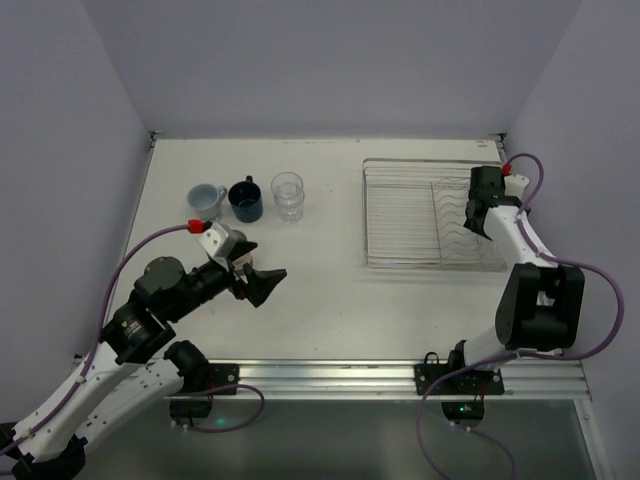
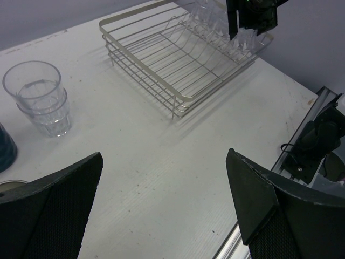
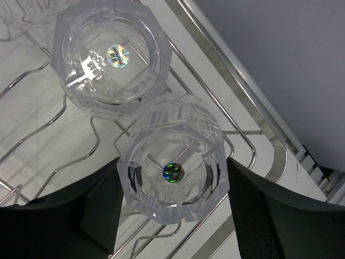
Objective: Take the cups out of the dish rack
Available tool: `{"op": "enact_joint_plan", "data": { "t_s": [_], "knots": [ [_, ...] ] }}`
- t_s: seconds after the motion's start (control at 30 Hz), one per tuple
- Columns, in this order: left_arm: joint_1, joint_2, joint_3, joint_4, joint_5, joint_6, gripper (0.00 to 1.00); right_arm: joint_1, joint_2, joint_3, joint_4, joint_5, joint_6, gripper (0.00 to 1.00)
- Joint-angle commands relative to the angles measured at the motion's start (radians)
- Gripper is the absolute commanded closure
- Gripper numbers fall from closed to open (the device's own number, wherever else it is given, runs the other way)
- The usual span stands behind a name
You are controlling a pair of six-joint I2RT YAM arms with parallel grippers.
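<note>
The silver wire dish rack (image 1: 400, 215) stands at the right of the table. In the right wrist view three clear glass tumblers stand upside down on its tines (image 3: 237, 132). My right gripper (image 3: 172, 199) is over the rack's far right end (image 1: 480, 218). Its pads press both sides of the nearest tumbler (image 3: 173, 175). Another tumbler (image 3: 110, 56) stands just beyond it. On the table at the left stand a light blue-grey mug (image 1: 207, 199), a dark navy mug (image 1: 246, 199) and two stacked clear tumblers (image 1: 287, 196). My left gripper (image 1: 262, 283) hangs open and empty over the table (image 2: 164, 199).
The stacked tumblers (image 2: 42, 100) and the navy mug's edge (image 2: 5, 148) are at the left of the left wrist view, the rack (image 2: 161, 59) ahead. An aluminium rail (image 1: 400, 375) runs along the near table edge. Walls close in the back and both sides.
</note>
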Motion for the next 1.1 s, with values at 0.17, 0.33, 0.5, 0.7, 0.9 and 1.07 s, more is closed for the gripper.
{"op": "enact_joint_plan", "data": {
  "t_s": [0.17, 0.33, 0.5, 0.7, 0.9, 1.07],
  "knots": [
    [-0.008, 0.009, 0.016, 0.004, -0.009, 0.015, 0.00, -0.004, -0.163, 0.057, -0.059, 0.028, 0.007, 0.72],
    [-0.005, 0.031, 0.021, 0.003, -0.010, 0.015, 0.00, -0.004, -0.264, 0.083, -0.059, -0.066, 0.008, 0.79],
    [0.013, 0.053, 0.025, 0.003, -0.012, 0.011, 0.00, -0.004, -0.353, 0.070, -0.044, -0.145, 0.019, 0.87],
    [0.027, 0.114, 0.039, 0.026, 0.049, -0.014, 0.00, -0.004, -0.484, 0.005, 0.018, -0.331, 0.046, 0.92],
    [0.029, 0.209, 0.099, 0.052, 0.100, -0.060, 0.00, 0.147, -0.623, -0.092, 0.151, -0.469, 0.080, 0.93],
    [0.027, 0.289, 0.088, 0.205, 0.200, -0.175, 0.00, 0.215, -0.645, -0.181, 0.318, -0.775, 0.190, 0.94]
  ]
}}
